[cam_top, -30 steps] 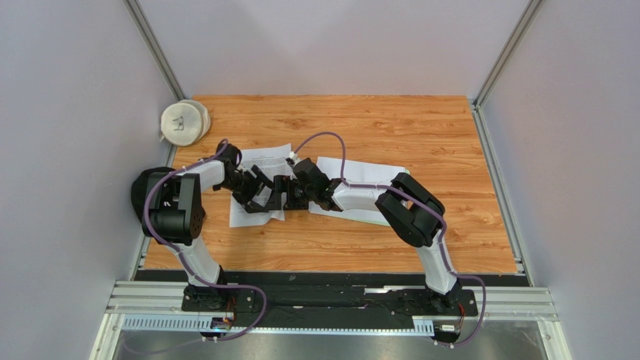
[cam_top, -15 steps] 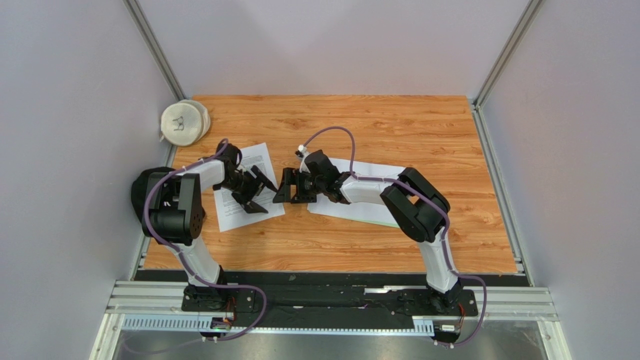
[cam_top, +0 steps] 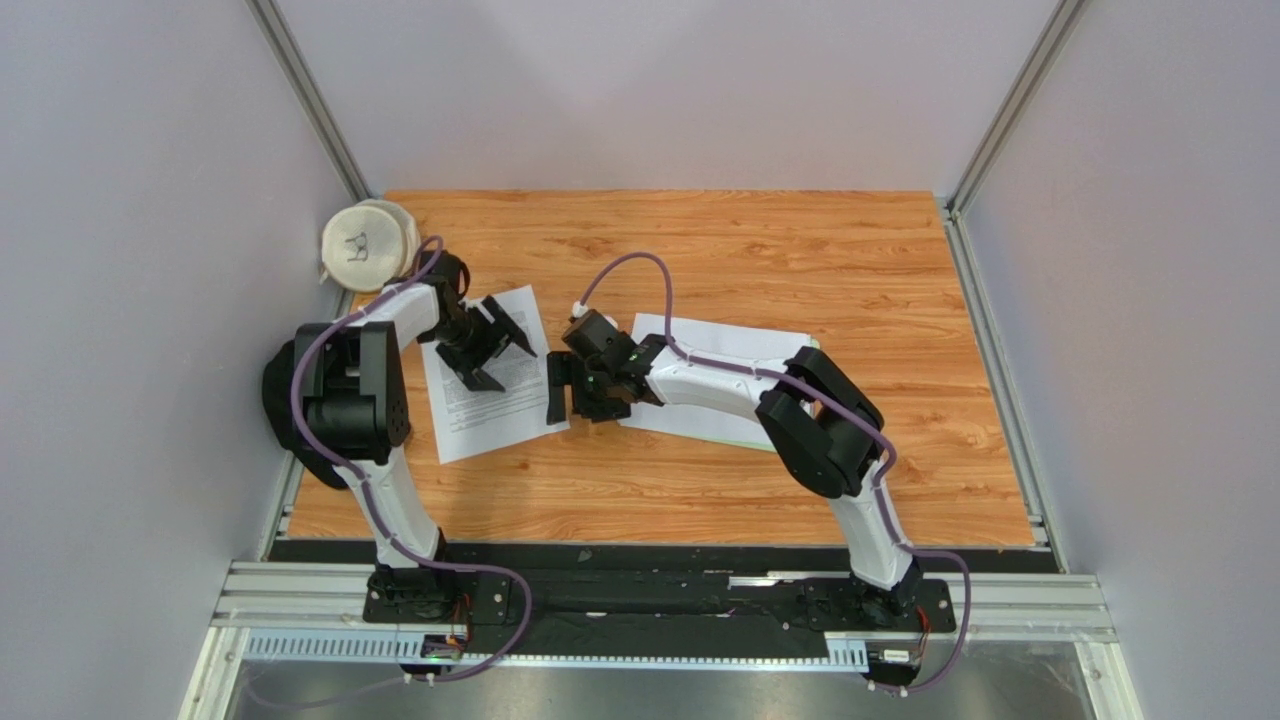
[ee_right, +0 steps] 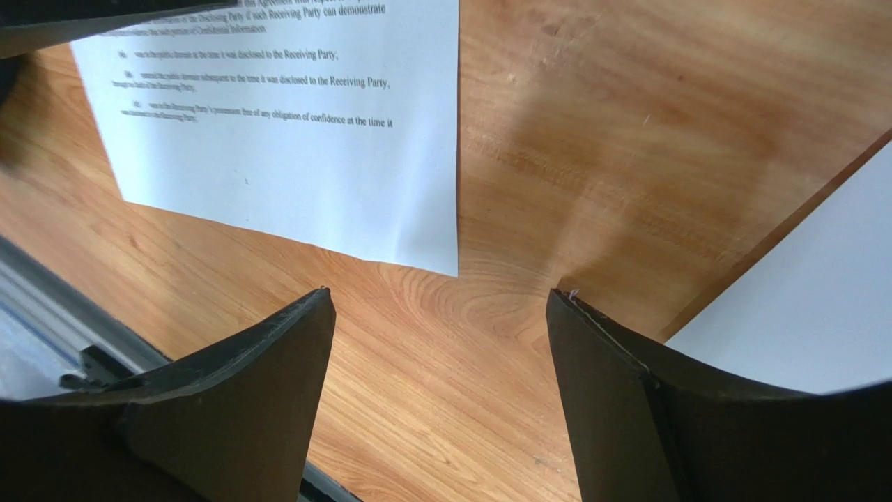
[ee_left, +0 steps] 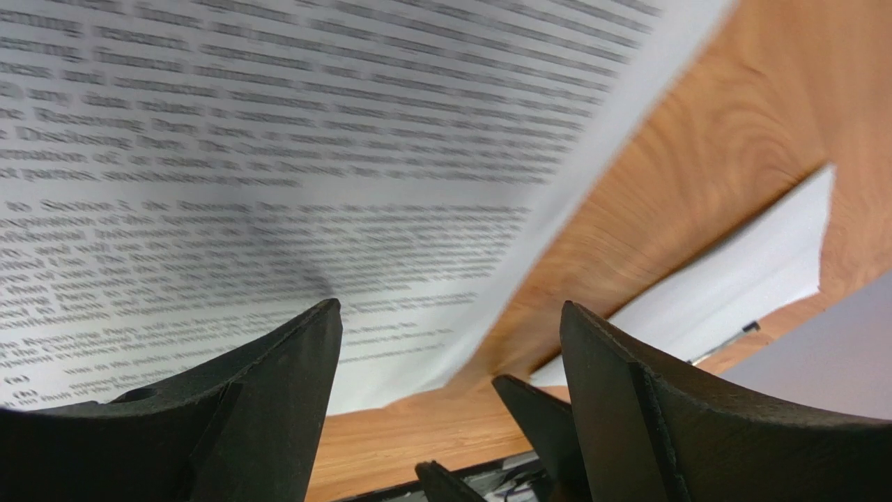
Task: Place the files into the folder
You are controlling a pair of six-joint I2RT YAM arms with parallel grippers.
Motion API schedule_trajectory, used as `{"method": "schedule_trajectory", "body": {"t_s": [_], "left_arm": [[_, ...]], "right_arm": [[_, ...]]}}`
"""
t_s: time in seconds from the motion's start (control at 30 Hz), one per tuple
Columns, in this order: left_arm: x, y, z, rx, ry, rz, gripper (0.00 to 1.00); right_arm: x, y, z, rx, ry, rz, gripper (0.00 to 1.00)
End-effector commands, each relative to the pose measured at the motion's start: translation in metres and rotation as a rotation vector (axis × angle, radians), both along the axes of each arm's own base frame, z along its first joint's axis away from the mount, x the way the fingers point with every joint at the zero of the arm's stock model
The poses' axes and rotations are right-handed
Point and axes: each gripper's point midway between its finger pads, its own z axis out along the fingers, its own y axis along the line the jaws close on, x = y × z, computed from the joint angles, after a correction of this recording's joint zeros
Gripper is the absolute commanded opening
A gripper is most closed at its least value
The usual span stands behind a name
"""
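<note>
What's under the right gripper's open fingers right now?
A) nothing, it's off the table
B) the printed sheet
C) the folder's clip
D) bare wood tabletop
D: the right wrist view shows the right gripper open over bare table, with the printed sheet lying ahead of its fingertips, untouched.

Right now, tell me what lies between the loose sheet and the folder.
Only bare tabletop between sheet and folder, shown in the right wrist view; the open right gripper hangs above it.
</note>
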Motion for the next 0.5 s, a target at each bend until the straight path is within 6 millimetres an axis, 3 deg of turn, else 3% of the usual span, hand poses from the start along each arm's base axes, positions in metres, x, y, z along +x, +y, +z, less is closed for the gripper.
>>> {"method": "schedule_trajectory", "body": {"t_s": [0.0, 0.07, 0.1, 0.13, 0.47], "left_arm": [[-0.01, 0.008, -0.015, -0.01, 0.068, 0.045, 0.85], [-0.014, 0.006, -0.016, -0.03, 0.083, 0.055, 0.85], [-0.014, 0.001, -0.015, -0.059, 0.081, 0.05, 0.85], [-0.019, -0.001, -0.017, -0.076, 0.098, 0.061, 0.85], [-0.029, -0.007, -0.018, -0.112, 0.106, 0.071, 0.84]], "right_arm": [[0.001, -0.001, -0.004, -0.123, -0.046, -0.06, 0.78], [-0.002, 0.0, -0.015, -0.167, -0.058, -0.042, 0.78], [0.003, 0.006, -0.009, -0.164, -0.08, -0.037, 0.78], [0.002, 0.004, -0.018, -0.203, -0.085, -0.018, 0.78], [0.005, 0.015, -0.028, -0.222, -0.124, 0.064, 0.79]]}}
